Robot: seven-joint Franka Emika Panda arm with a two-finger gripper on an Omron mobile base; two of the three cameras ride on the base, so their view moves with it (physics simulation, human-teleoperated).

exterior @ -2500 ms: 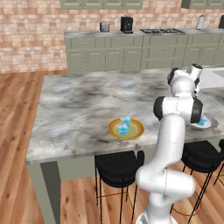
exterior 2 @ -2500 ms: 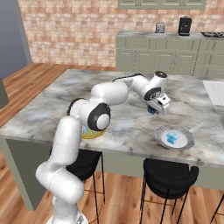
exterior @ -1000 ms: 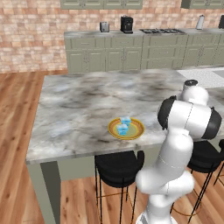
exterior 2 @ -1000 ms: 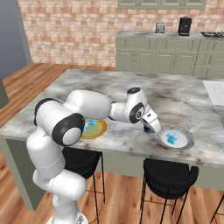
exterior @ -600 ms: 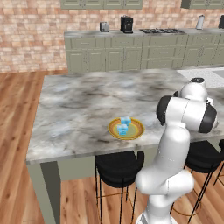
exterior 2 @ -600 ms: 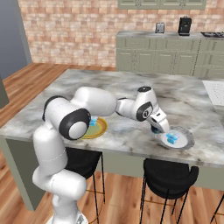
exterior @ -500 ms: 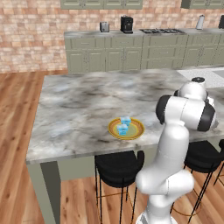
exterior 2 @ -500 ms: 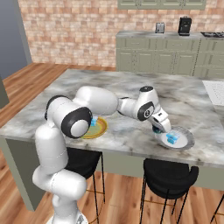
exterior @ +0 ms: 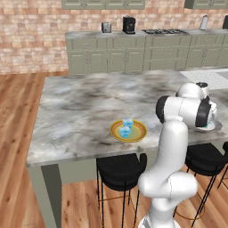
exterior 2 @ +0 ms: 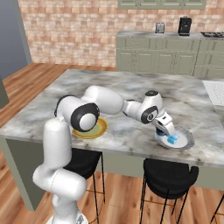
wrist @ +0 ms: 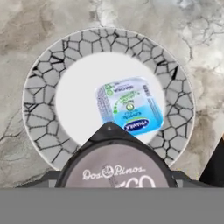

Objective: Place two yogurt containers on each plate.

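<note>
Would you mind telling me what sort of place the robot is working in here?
It looks like a home kitchen: a marble-topped island with bar stools tucked beneath it, green cabinets against a brick wall, and a coffee maker and stovetop on the back counter.

This is a home kitchen. A large island with a grey marble tabletop (exterior: 89,107) stands in the middle, with black bar stools (exterior: 119,167) under its near edge. On the far side, sage-green cabinets (exterior: 124,60) run along a red brick wall (exterior: 31,40), with a gas stove (exterior: 164,31), a toaster (exterior: 106,27) and a coffee machine (exterior: 128,24) on top. The floor (exterior: 18,133) is of wooden boards.
</note>
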